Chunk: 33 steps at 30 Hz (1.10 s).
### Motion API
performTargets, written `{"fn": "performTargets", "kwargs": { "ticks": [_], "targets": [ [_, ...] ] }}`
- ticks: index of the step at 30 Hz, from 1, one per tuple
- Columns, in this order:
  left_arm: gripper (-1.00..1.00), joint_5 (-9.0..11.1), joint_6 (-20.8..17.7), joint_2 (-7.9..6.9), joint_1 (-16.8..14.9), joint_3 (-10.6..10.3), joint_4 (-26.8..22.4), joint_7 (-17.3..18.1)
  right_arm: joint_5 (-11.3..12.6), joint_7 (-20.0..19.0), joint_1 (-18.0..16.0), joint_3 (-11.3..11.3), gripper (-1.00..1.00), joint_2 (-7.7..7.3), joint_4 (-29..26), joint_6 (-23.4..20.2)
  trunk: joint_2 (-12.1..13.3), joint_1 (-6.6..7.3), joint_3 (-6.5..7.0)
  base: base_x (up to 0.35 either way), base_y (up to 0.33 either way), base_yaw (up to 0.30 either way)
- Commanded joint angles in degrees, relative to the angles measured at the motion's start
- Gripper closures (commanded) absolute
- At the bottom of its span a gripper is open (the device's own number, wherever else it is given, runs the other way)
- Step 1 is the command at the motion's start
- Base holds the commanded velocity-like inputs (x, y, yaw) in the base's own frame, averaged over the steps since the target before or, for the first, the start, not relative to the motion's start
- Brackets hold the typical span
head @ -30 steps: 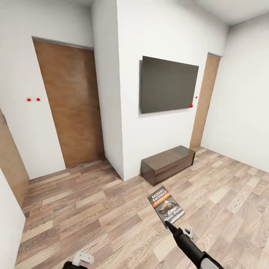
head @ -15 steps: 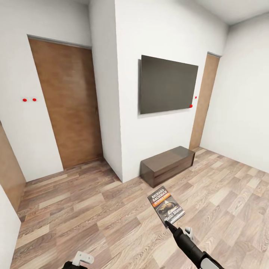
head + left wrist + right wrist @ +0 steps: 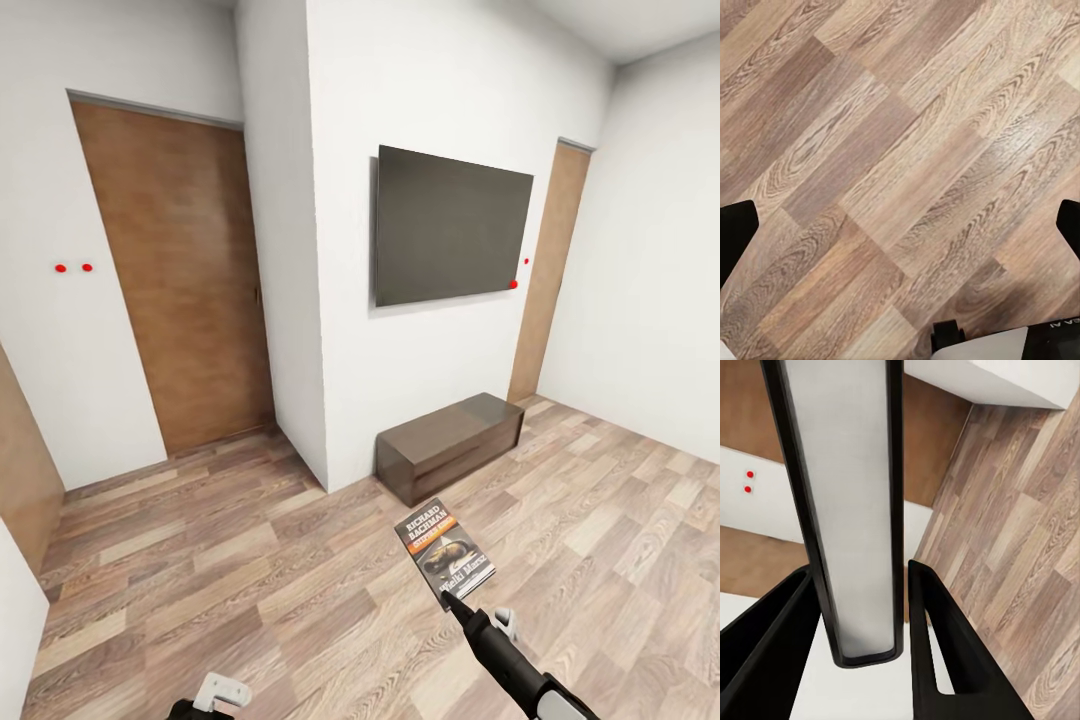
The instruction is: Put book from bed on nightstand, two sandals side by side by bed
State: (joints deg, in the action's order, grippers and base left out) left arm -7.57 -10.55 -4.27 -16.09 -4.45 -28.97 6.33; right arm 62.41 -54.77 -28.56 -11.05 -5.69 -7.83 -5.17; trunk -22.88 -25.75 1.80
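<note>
The book (image 3: pixel 444 553) has a dark cover with an orange band and white lettering. It hangs flat above the wood-plank floor, held by its near edge in my right gripper (image 3: pixel 452 600). In the right wrist view the book (image 3: pixel 847 510) stands edge-on between the black fingers (image 3: pixel 945 660), with the right gripper (image 3: pixel 859 570) shut on it. My left gripper (image 3: pixel 900 225) is open over bare floor, its fingertips (image 3: pixel 735 232) spread far apart. The bed, nightstand and sandals are out of view.
A long low dark bench (image 3: pixel 450 445) stands against the wall under a wall-mounted black TV (image 3: pixel 450 228). A jutting wall corner (image 3: pixel 300 300) separates a wide wooden door (image 3: pixel 175 280) from the TV wall. A narrower door (image 3: pixel 548 270) is at the far right.
The whole head view has shifted slightly, so the camera has moved. The book stays in my right gripper at the same place in the picture.
</note>
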Motion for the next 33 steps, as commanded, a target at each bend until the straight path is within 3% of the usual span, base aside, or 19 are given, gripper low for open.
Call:
{"fn": "performTargets", "kwargs": {
  "ticks": [1, 33],
  "targets": [
    [-1.0, -0.6, -0.26, -0.03, 0.01, -0.12, -0.12, 0.17, 0.61, -0.16, -0.01, -0.28, 1.0, -0.03, 0.01, -0.55, -0.04, -0.03, -0.02, 0.084, 0.0, 0.0],
    [-1.0, -0.6, -0.26, -0.03, 0.01, -0.12, -0.12, 0.17, 0.61, -0.12, -0.03, -0.28, 1.0, 0.15, 0.01, -0.55, -0.04, -0.03, -0.02, 0.077, 0.0, -0.006]
  ]
}}
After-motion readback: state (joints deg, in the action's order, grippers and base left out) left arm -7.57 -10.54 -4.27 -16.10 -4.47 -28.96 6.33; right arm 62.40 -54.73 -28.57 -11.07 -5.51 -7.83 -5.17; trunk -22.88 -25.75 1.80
